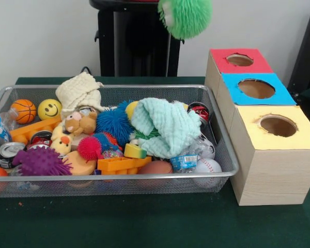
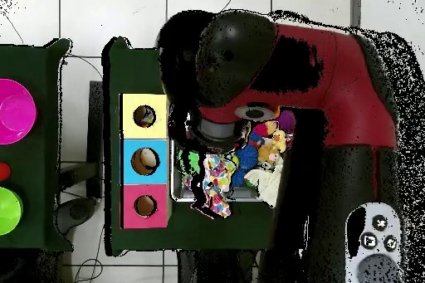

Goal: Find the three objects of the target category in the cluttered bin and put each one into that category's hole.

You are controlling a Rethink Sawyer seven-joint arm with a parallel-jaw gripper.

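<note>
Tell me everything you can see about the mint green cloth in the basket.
The mint-green cloth looks like soft waffle-textured fabric, crumpled into a loose heap rather than folded. It lies on top of the clutter, right of centre in the wire mesh bin in the front view. It rests against a blue spiky ball on its left and drapes over a yellow and green block and a crumpled plastic bottle. Nothing holds it.

Silver mesh bin (image 1: 217,178), mint-green waffle cloth (image 1: 165,126), cream waffle cloth (image 1: 80,90), yellow-topped box (image 1: 279,142), green spiky ball (image 1: 186,16)
</note>
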